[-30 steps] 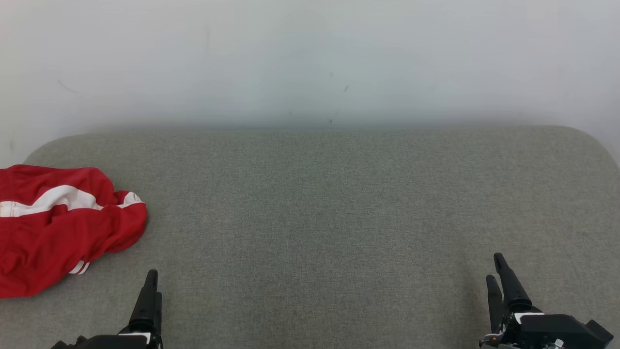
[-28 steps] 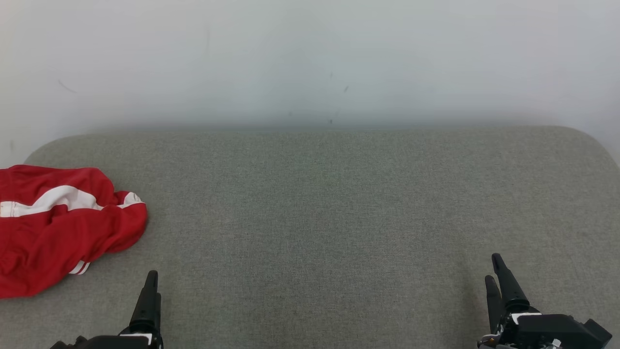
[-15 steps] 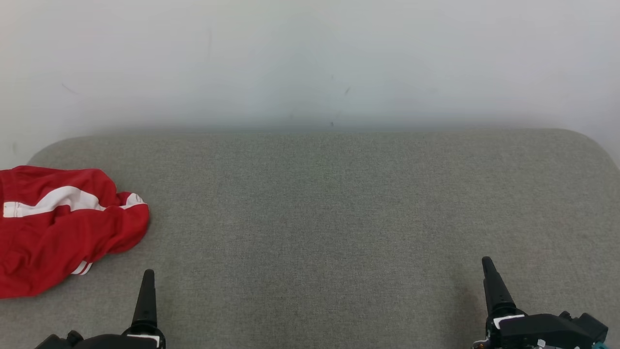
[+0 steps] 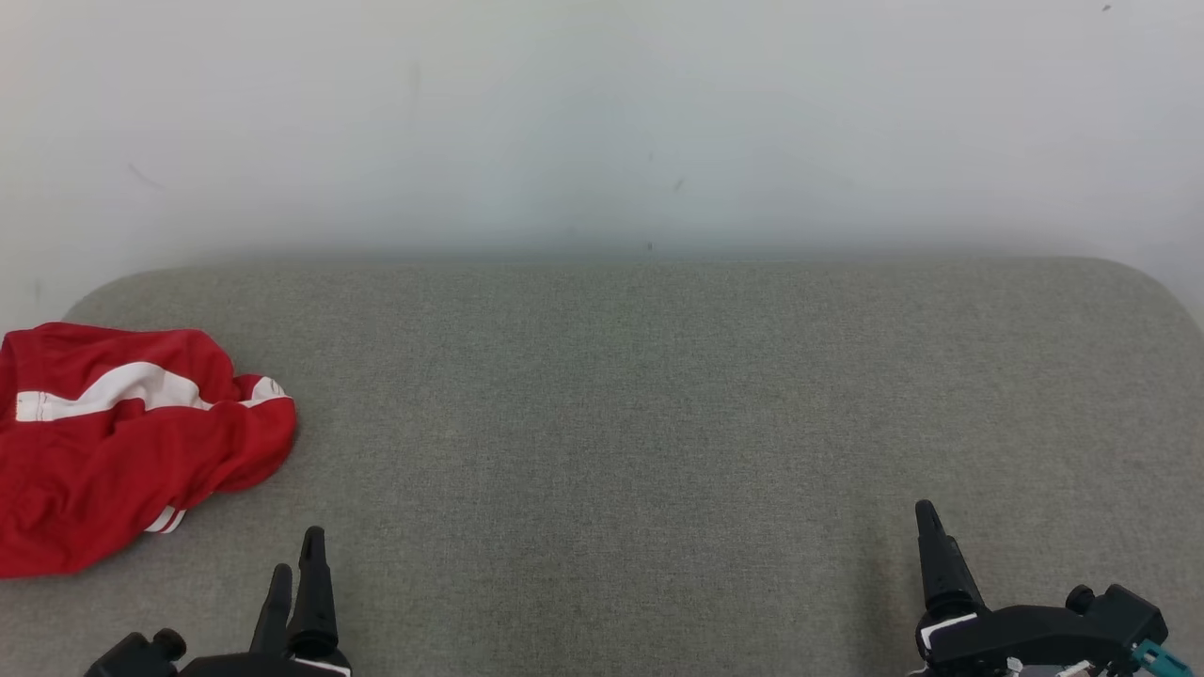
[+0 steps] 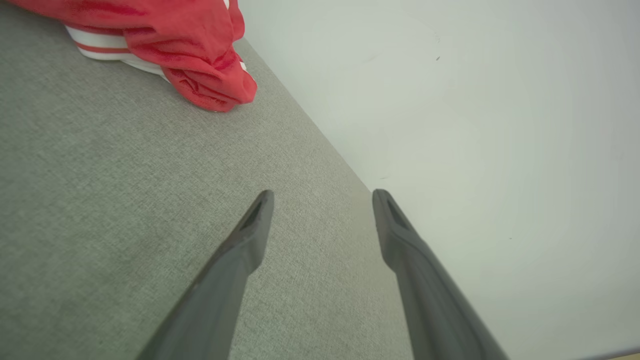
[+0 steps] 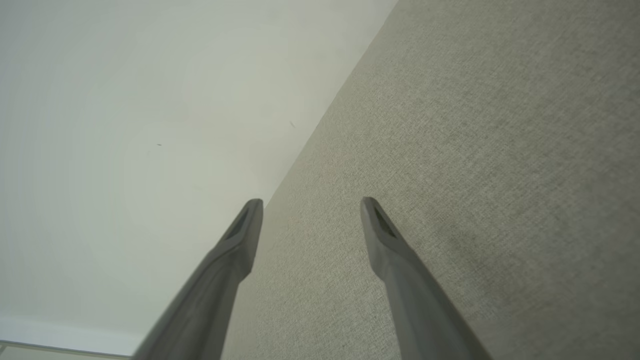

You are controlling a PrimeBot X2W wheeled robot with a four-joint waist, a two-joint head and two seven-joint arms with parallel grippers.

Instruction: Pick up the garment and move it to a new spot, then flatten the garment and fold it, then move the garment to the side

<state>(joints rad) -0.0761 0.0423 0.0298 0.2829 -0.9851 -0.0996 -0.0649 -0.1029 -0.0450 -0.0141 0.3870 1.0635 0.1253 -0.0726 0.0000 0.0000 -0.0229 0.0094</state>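
We count one red garment (image 4: 122,451) with white trim. It lies crumpled at the far left of the grey fabric surface (image 4: 658,423), and its left part is cut off by the edge of the head view. A broad white band (image 4: 113,390) runs roughly left to right across its far half, and a striped white hem (image 4: 165,519) peeks out at its near edge. The heap is bunched and partly out of frame, so we cannot tell its long axis; its rounded right end points toward the middle of the surface. Two grippers sit at the near edge, each with two long dark fingers. The left gripper (image 4: 296,552) is just beside the garment's near right corner but apart from it, fingers pointing toward the pale wall (image 4: 602,113). In the left wrist view the left gripper (image 5: 322,194) has its jaws spread wide with nothing between them, and the garment (image 5: 190,45) is bunched ahead and to one side, resting on the surface. The right gripper (image 4: 929,515) is well apart from the garment, at the lower right of the head view, where it is seen edge-on. In the right wrist view the right gripper (image 6: 311,201) also has its jaws spread wide and empty, above bare grey fabric where the surface meets the wall.
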